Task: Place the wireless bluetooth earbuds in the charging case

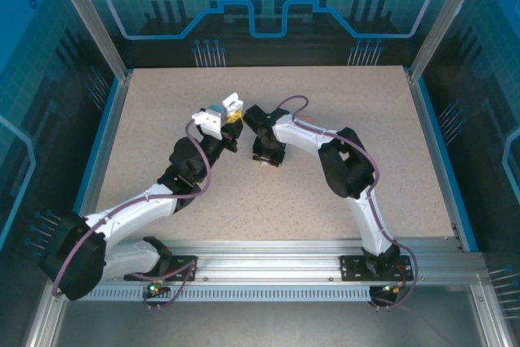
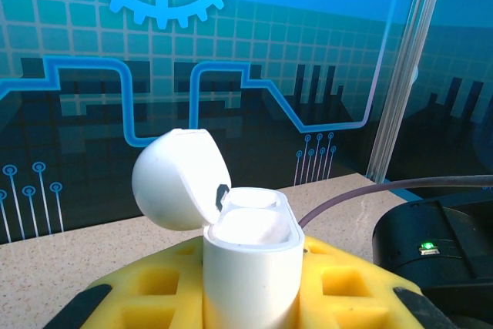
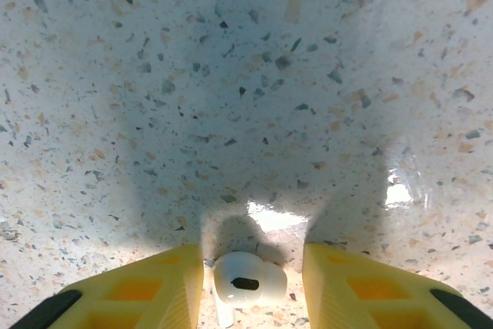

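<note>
The right gripper (image 3: 253,263) straddles 1 white earbud (image 3: 248,279), jaws apart, and must close next; the left gripper (image 2: 250,306) clamps the open charging case (image 2: 250,263).

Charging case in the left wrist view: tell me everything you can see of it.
The charging case is glossy white plastic with rounded edges. It stands upright, clamped between the yellow fingers of the left gripper. Its domed lid is swung open on a dark hinge. The open top looks white and rounded; what sits inside I cannot tell.
</note>
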